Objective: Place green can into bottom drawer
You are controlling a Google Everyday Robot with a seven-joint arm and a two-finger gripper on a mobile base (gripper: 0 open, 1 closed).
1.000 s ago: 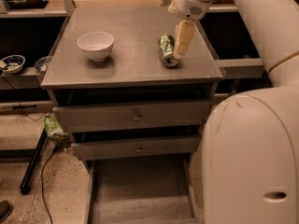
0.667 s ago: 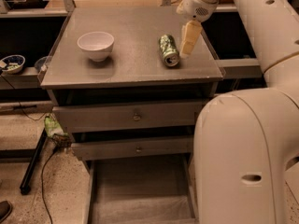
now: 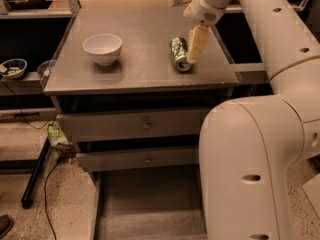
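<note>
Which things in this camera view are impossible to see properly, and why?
- The claw, close at the right of the lying green can: contact unclear, the claw covers that side.
- The bottom drawer: right part hidden by the robot arm, front cut by the lower edge.
- Can's print: too small.

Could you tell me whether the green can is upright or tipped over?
Tipped: the green can lies on its side on the cabinet top, silver end forward; the tool hangs beside it.
</note>
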